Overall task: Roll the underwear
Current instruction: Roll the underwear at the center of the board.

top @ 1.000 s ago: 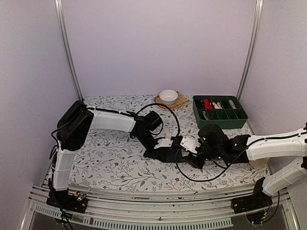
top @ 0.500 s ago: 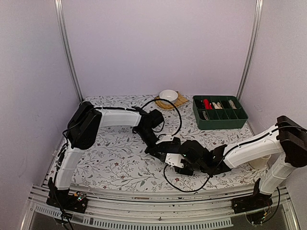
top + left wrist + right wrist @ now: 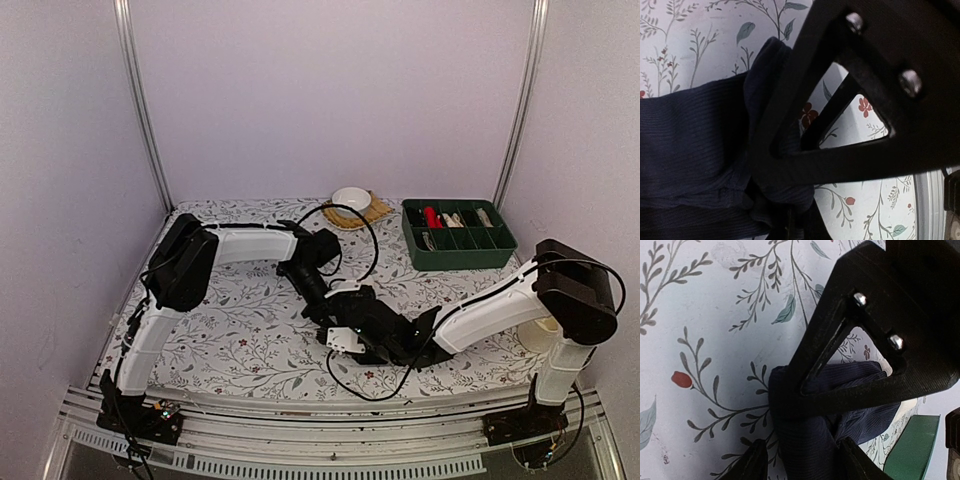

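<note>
Underwear (image 3: 695, 145): dark ribbed cloth, bunched mid-table at 6 o'clock from the white bowl (image 3: 351, 200), caught between two grippers. Pinched at one end by the left gripper (image 3: 324, 304), jaws shut tight on a fold. Wrapped at the other end by the right gripper (image 3: 800, 432), jaws half open and still closing on a thick wad. Only one garment made out.

Risks, as judged: could slacken and unroll if the left grip eases too soon. Could stretch flat instead of rolling if pulled toward 9 and 3 o'clock at once. Could snag the black cable (image 3: 372, 372) looping at 6 o'clock of the wad. Little margin against a knock, with both wrists crowded together.

Room: open floral table (image 3: 230, 330) toward 9 o'clock. Green tray (image 3: 412, 252) at 1 o'clock, well apart. Near edge of the table close at 6 o'clock.
</note>
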Motion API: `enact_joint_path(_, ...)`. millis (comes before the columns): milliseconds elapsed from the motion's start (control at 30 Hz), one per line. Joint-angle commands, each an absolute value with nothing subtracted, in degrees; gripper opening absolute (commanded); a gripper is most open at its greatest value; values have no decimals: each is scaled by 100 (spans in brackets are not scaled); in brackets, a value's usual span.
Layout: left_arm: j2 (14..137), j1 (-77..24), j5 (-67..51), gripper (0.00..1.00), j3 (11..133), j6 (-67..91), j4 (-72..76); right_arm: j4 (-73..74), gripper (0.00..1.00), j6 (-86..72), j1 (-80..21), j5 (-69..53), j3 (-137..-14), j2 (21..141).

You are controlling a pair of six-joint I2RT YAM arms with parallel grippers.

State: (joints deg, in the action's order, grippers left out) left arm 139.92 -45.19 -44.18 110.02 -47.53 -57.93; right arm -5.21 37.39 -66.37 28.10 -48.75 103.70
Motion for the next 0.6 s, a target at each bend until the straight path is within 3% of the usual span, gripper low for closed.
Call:
enact_joint_path(0, 14361, -4455, -4095, 0, 10917, -4859, -6360, -345, 50, 3776, -6617, 3098, -4936, 10681)
enact_joint_path(100, 14366, -4445, -4129, 0, 10925, -4878, -6396, -210, 46, 3661, -6538, 3100, -4952, 10707)
enact_joint_path(267, 14337, -4438, -4148, 0, 10971, -4911, -6439, 179, 17, 3455, -6451, 2778, -5095, 10783)
enact_joint_path(367, 14305, -4419, -4207, 0, 11001, -4924, -6460, 281, 13, 3389, -6444, 2515, -5139, 10774)
enact_joint_path(467, 14184, -4376, -4255, 14, 10908, -4983, -6422, 344, 9, 3325, -6449, 2272, -5171, 10719)
enact_joint_path(567, 13776, -4314, -4277, 40, 10510, -5005, -6059, 456, 8, 3233, -6431, 2012, -5179, 10620)
